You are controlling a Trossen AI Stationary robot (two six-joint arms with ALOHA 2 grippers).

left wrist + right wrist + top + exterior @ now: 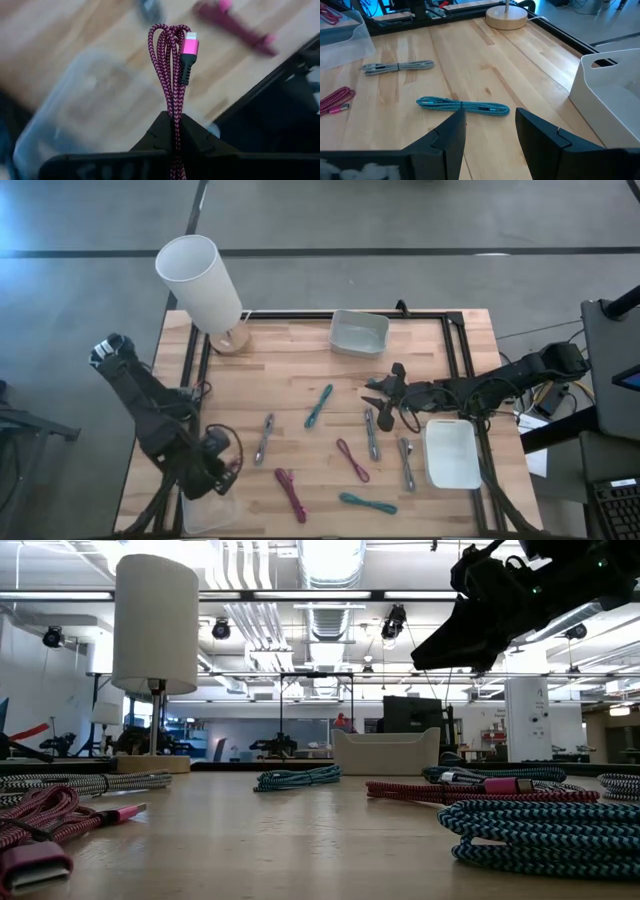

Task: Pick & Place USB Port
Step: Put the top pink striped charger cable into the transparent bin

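two left fingers [172,131] clamp a pink cable [172,70]; the right fingers [490,130] stand apart, empty.

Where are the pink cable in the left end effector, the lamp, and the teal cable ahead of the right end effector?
pink cable [172,65], left wrist view, braided loop.
lamp [200,280], high view, shade.
teal cable [462,106], right wrist view, middle.

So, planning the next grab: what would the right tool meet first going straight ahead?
Probably the teal cable, lying crosswise just beyond the open right tool; depth is uncertain.
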